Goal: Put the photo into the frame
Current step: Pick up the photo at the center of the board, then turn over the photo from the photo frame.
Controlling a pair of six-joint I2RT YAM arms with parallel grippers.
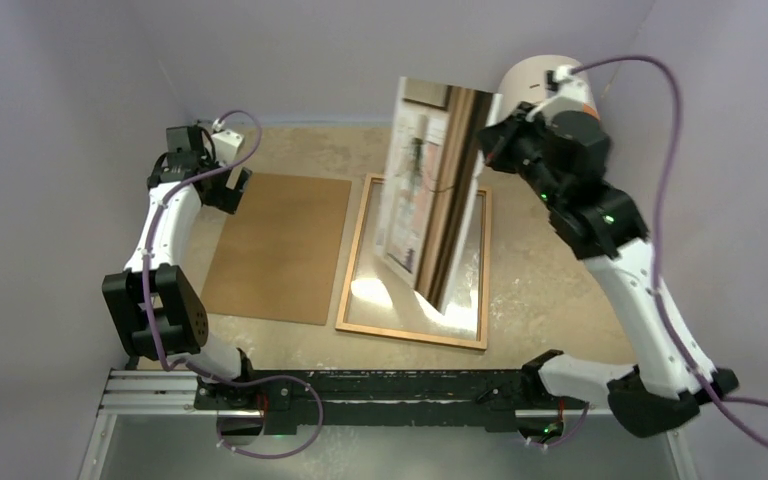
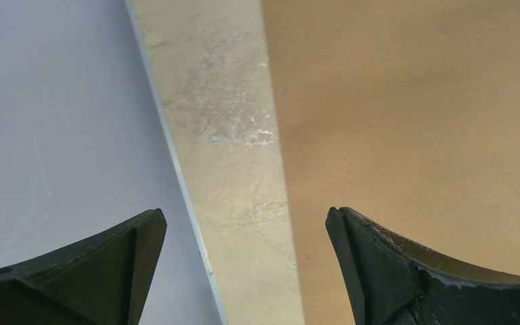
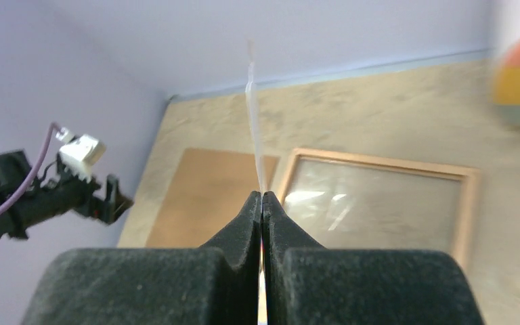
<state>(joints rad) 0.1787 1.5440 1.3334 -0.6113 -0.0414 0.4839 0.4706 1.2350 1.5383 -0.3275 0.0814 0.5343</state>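
The photo hangs on edge above the frame, its long axis close to upright and its printed face showing to the top camera. The right fingers are clenched on its edge near the upper corner at 3 o'clock. From the right wrist the photo is only a thin pale line running out from the pinched right fingers. Its lower end is over the clear pane, toward the 6 o'clock half of the frame; whether it touches the pane cannot be told.

The frame lies flat on the bench, long axis running 12 to 6 o'clock. Just beside it at 9 o'clock lies a brown backing board, flat and parallel, with a narrow strip of bench between them.

The left fingers are spread wide and grasp nothing, at about 10 o'clock over the board's outer edge and the bench strip beside it.
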